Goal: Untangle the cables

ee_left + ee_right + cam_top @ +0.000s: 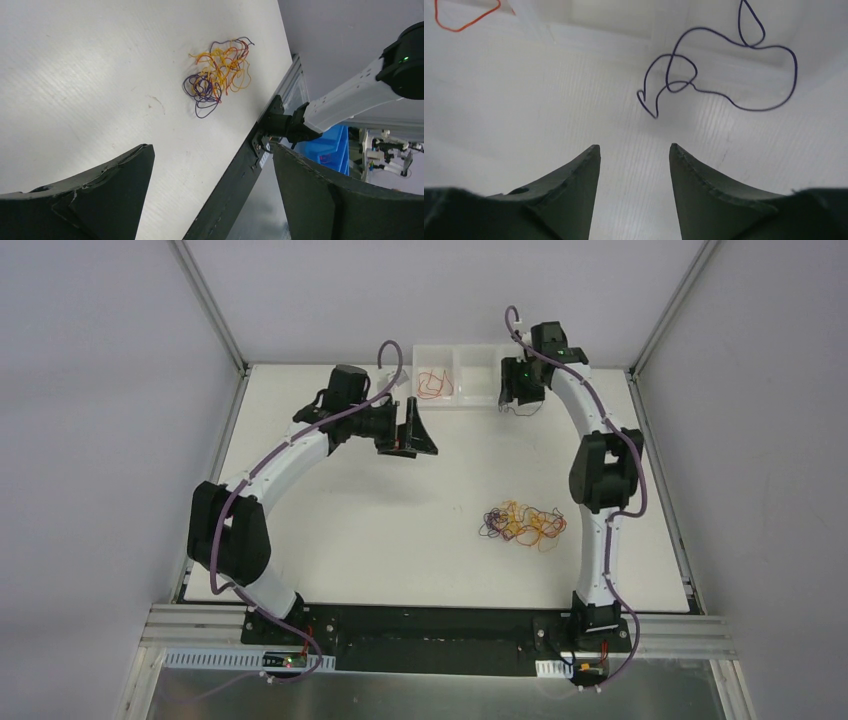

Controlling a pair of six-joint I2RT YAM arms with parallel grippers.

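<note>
Tangle [520, 523]: orange, yellow and purple cables in one heap on the desk [330, 540], right of middle.
Loose purple cable [719, 75]: by the tray [480, 347] wall, just past the right jaws.
Left jaws: spread, empty, well apart from the heap.
Right jaws: spread, empty.
Handling: light, limp and thin, so likely to snag. Pinch an outlying loop or free end, not the core.

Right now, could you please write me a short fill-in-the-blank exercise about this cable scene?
The tangled bundle lies on the table nearer the ____ arm's base.
In the left compartment of the tray, the lone cable is ____.
The loose cable before the right gripper is ____.
The left gripper is ____, holding nothing.
Missing words: right, orange, purple, open.
</note>
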